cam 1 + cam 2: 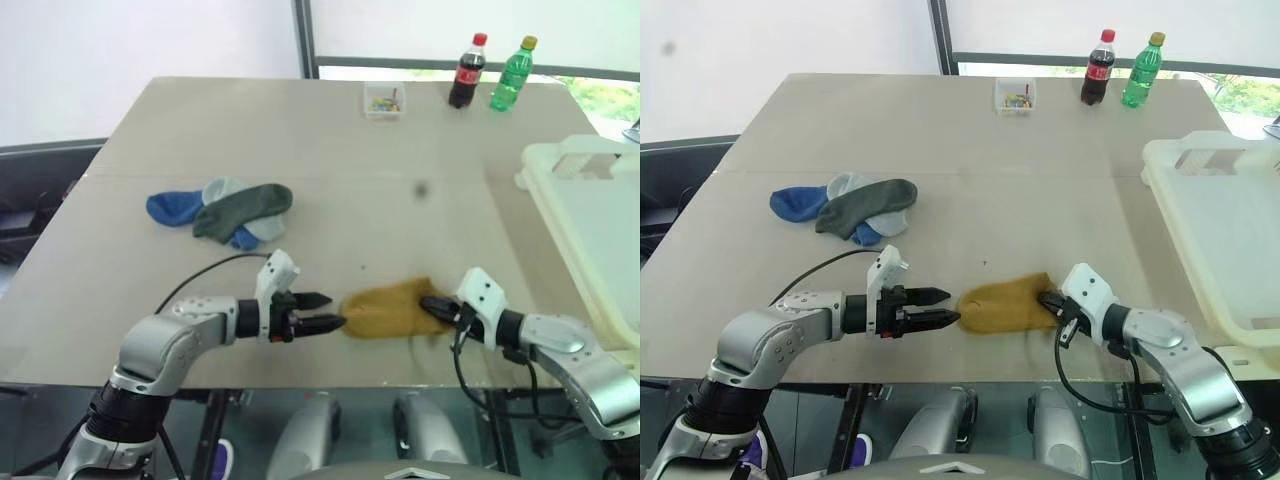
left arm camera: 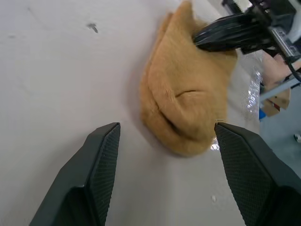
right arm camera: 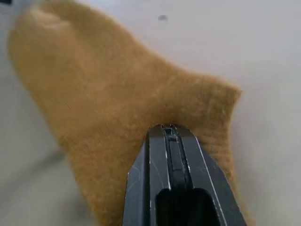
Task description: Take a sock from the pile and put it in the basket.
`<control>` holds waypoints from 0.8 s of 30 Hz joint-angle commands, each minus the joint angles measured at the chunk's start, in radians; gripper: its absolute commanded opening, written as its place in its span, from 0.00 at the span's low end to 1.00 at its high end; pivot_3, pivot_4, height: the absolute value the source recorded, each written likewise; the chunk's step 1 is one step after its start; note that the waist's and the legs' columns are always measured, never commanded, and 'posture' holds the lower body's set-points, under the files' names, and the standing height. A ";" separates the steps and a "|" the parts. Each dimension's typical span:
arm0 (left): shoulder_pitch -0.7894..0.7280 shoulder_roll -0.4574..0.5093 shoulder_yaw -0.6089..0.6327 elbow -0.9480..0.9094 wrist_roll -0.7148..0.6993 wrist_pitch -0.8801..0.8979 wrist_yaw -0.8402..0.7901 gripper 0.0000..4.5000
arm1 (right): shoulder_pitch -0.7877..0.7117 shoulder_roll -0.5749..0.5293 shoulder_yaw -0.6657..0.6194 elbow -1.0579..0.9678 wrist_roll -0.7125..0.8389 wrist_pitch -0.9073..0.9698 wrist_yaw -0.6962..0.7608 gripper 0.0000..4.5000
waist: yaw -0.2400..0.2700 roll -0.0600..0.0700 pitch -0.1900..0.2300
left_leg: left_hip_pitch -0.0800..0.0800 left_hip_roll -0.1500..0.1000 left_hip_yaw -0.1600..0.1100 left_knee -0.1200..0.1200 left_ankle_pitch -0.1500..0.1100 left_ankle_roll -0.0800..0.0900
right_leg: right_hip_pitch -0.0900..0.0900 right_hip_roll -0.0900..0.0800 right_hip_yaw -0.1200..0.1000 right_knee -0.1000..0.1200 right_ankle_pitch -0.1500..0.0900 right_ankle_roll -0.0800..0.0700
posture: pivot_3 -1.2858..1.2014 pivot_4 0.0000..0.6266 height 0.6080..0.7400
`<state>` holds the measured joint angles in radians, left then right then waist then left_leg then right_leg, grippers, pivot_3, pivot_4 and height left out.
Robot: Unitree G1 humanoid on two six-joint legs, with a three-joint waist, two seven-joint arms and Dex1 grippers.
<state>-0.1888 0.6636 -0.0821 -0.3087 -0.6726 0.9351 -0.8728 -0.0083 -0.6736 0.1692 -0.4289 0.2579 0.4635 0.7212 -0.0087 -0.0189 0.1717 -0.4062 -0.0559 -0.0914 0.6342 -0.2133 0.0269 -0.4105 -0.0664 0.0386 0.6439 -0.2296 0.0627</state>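
1. Beige and wide, the bench [image 1: 330, 180] fills most of the head view, with pale wall and a window strip along the top of the frame.
2. At lower centre lies a mustard yellow sock [image 1: 390, 308], flat on the bench and apart from the others.
3. From the lower right, the right hand [image 1: 434, 304] has its two black fingers clenched together at the sock's right end (in its wrist view they press into the fabric there).
4. From the lower left, the left hand [image 1: 328, 311] points toward the sock's left end, fingers spread and holding nothing, tips just beside the fabric.
5. At centre left sits the pile [image 1: 225, 212]: bright blue, dark grey and pale blue-grey socks overlapping.
6. At the right edge stands the basket [image 1: 560, 165], cream-white, well apart from the pile.
7. Near the top edge stand a small clear box [image 1: 384, 101], a cola bottle [image 1: 467, 72] and a green bottle [image 1: 513, 74].
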 commanded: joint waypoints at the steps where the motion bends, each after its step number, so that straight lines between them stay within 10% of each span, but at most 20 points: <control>1: -0.001 0.003 -0.080 0.006 0.001 0.091 0.006 0.75 | 0.007 -0.021 0.045 0.027 -0.032 -0.010 0.043 0.00 | 0.001 -0.001 -0.002 | 0.000 0.000 0.000 0.000 0.000 0.000 | 0.000 0.000 0.000 0.000 0.000 0.000 | 0.52 0.24 1.00; 24: -0.225 -0.213 -0.124 0.133 -0.078 0.148 -0.071 0.75 | 0.031 0.023 0.007 -0.084 0.002 0.086 0.008 0.00 | 0.004 0.001 -0.008 | 0.009 0.000 -0.003 0.000 -0.001 0.002 | 0.011 -0.002 -0.003 -0.002 -0.001 0.000 | 0.52 0.24 1.00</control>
<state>-0.3914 0.4659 -0.2060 -0.1759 -0.7316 1.1042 -0.9230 0.0112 -0.6520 0.1770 -0.4824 0.2457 0.5349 0.7272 -0.0050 -0.0180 0.1638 -0.3970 -0.0565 -0.0943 0.6341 -0.2146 0.0287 -0.3992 -0.0683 0.0352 0.6417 -0.2306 0.0628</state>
